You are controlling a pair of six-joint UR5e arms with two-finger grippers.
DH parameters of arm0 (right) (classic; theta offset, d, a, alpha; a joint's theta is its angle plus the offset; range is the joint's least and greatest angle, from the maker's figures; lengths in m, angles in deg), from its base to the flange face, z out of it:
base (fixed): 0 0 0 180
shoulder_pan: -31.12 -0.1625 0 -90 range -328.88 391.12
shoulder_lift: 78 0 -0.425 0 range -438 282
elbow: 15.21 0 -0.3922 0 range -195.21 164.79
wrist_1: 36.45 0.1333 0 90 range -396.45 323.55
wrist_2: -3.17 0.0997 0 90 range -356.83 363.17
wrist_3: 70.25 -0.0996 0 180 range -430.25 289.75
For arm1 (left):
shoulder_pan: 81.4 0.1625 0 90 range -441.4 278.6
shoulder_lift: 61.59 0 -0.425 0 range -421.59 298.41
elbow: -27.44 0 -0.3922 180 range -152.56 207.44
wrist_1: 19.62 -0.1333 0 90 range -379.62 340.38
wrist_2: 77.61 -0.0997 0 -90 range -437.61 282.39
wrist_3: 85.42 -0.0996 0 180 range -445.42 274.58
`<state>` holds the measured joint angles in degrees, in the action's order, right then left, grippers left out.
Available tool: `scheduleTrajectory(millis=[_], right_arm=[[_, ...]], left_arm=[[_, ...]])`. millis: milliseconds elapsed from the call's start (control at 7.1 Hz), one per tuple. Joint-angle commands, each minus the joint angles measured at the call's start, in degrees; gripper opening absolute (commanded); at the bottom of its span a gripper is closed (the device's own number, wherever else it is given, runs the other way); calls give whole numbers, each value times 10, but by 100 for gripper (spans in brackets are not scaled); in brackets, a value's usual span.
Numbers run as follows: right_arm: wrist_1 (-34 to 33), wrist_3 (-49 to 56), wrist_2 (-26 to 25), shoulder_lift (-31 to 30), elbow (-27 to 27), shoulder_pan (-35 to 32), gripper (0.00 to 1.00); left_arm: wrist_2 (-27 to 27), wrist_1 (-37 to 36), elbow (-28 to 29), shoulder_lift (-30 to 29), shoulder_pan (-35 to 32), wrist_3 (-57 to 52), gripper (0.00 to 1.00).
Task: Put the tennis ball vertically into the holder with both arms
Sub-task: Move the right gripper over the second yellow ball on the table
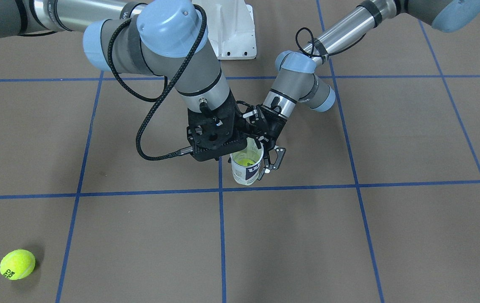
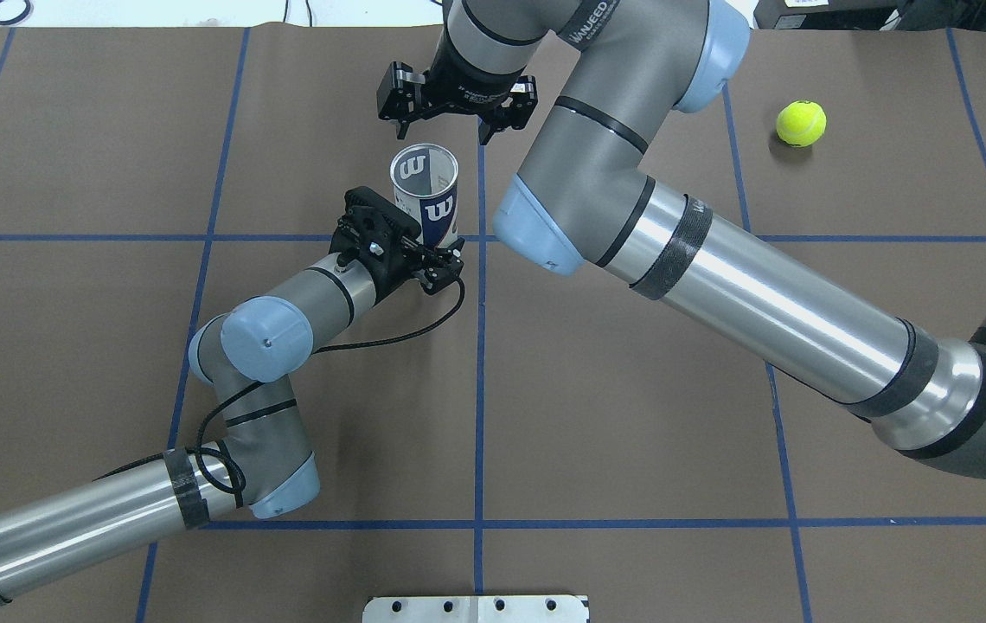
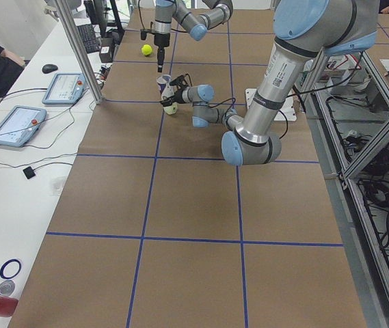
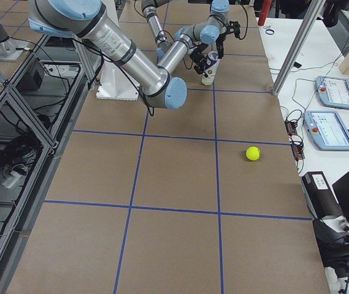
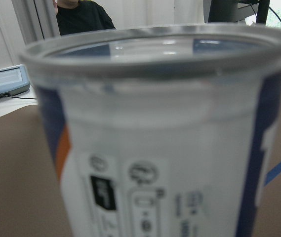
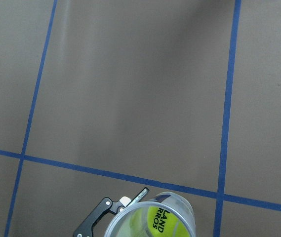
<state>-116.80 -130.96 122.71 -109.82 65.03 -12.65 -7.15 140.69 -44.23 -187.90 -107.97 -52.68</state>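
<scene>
The left arm [image 2: 268, 346] comes in low from the left edge, folds back on itself at the elbow and lays its wrist about level; its claw [image 2: 434, 256] is open sideways at the can [image 2: 425, 195], a finger on either side of it.

The can stands upright on the surface [image 2: 631, 450] near the middle grid line, long axis vertical, open mouth up; a tennis ball [image 6: 162, 222] already lies inside, seen through the mouth in the right wrist view and in the front view. The left wrist view is filled by the can's rim and label, so that claw is right against it.

The right arm [image 2: 761, 294] reaches in from the right edge across the middle line, wrist turned straight down; its claw [image 2: 445, 121] hangs spread and empty above the can, in the overhead view just past the mouth on the side away from the robot. Whether it is square over the opening I cannot tell; its own camera catches the mouth only at the bottom edge.

Further right, well apart from both claws, a second ball [image 2: 801, 123] sits loose on the surface; the right arm is the nearer one to it. My reading is that one drop is done; any next insertion means fetching that ball and bringing it back down the can's vertical axis while the left claw steadies the can.
</scene>
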Motion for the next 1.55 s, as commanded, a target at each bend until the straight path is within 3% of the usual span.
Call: scheduleTrajectory(millis=[0, 282, 704, 1409], right_arm=[[-1, 1, 3, -15, 23, -1, 98], [-2, 1, 17, -52, 57, -28, 98], [-1, 53, 60, -118, 49, -132, 98], [5, 218, 63, -139, -107, -235, 98]], left_arm=[[0, 4, -1, 7, -1, 0, 99], [3, 7, -15, 25, -1, -1, 99], [4, 7, -24, 28, 0, 0, 99], [4, 7, -24, 26, 3, -1, 99]])
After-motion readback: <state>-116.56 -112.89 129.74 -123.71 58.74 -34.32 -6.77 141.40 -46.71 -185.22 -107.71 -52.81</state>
